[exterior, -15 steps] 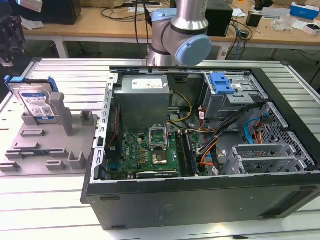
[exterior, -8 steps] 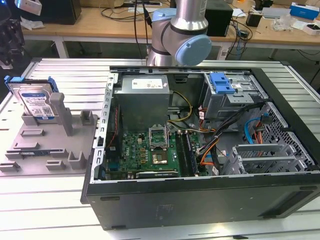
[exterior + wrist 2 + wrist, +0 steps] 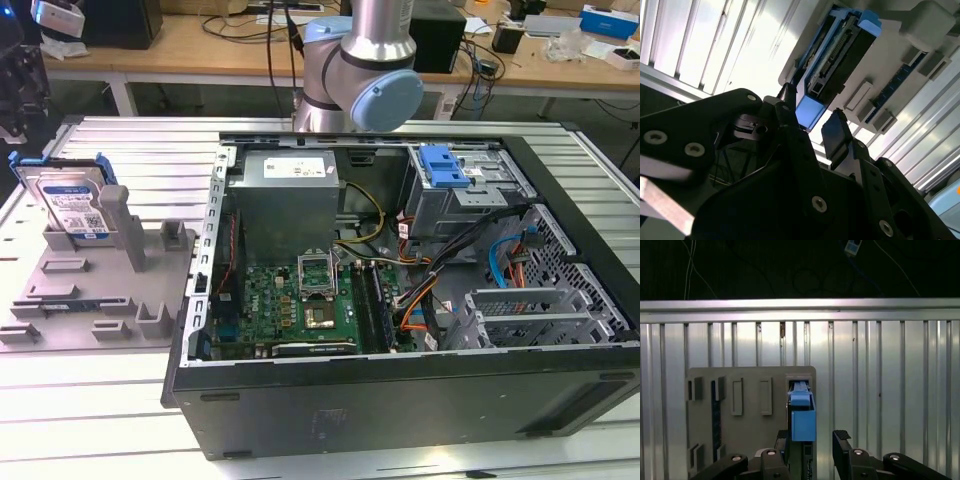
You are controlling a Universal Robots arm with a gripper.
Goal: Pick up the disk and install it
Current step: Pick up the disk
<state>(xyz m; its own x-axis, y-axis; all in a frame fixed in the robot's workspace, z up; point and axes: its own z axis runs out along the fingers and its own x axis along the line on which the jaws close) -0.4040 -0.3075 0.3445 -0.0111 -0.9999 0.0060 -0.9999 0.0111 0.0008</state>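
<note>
We count 1 disk point(image 3: 72, 205) in its blue carrier and 1 grey fixture plate point(image 3: 90, 290). There's 1 open PC case point(image 3: 400, 400) w/ 1 motherboard point(image 3: 290, 300), 1 PSU point(image 3: 290, 200) and 1 blue latch piece point(image 3: 442, 165). Also 1 robot arm point(image 3: 370, 70) and 1 gripper point(image 3: 812, 437) w/ 2 fingers point(image 3: 842, 440).

- The arm point(image 3: 372, 40) is a smooth, silver-grey metal tube, round in section.
- Its joint housings are rounded and grey, and one is closed by a pale blue cap point(image 3: 390, 100) (disc-shaped, with a matte finish).
- The gripper point(image 3: 811, 112) is matte black in the second wrist view, built from flat, angular link plates point(image 3: 700, 135) with rounded corners.
- Round silver screw heads point(image 3: 819, 202) sit in the links, several inside shallow ringed recesses.
- In the first wrist view the fingers point(image 3: 841, 442) are narrow black bars, and one tip has a finely textured face.
</note>
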